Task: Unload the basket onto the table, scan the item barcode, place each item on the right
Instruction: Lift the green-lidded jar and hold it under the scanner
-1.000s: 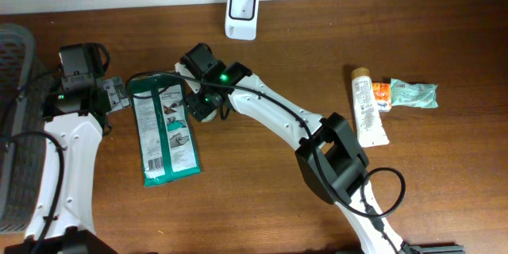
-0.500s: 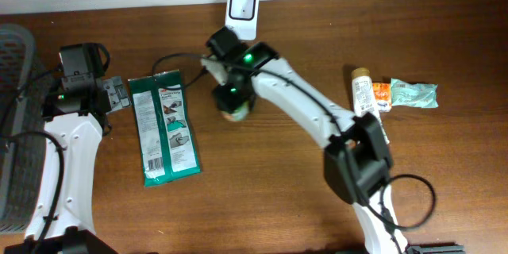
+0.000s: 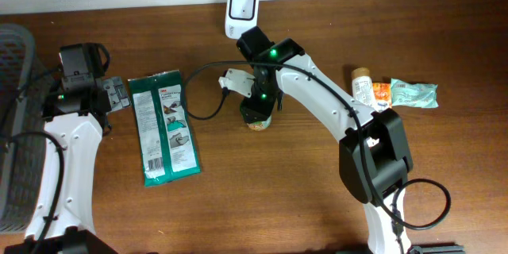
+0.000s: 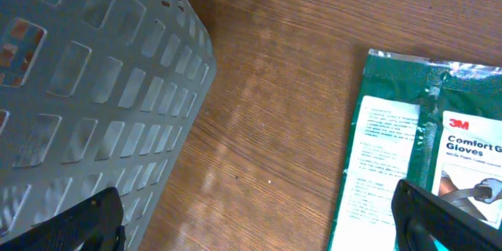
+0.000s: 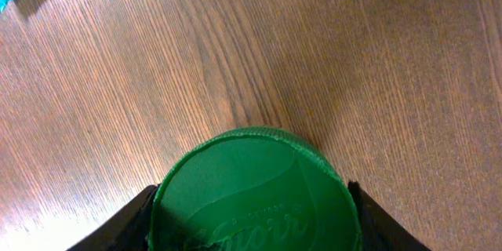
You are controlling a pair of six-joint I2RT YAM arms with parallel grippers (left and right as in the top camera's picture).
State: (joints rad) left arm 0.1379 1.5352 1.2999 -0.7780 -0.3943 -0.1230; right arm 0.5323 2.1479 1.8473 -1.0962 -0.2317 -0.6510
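A small jar with a green Knorr lid (image 5: 255,192) sits between the fingers (image 5: 129,221) of my right gripper (image 3: 258,113), which is half open. In the overhead view the jar (image 3: 258,124) is at the table's middle, just below the white scanner (image 3: 241,12) at the back edge. No barcode shows on the jar. My left gripper (image 4: 259,227) stands open and empty at the far left, between the grey basket (image 4: 78,86) and a green glove packet (image 4: 423,149). In the overhead view the left gripper (image 3: 116,94) is beside the packet's top left corner.
The green glove packet (image 3: 164,127) lies flat left of centre. A white tube (image 3: 367,107), an orange item (image 3: 382,95) and a teal packet (image 3: 414,94) lie at the right. The grey basket (image 3: 14,55) fills the far left edge. A black cable (image 3: 202,95) runs from the right arm.
My right arm has swung from beside the glove packet to the right with the jar in it, ending just below the scanner. The left arm has not moved.
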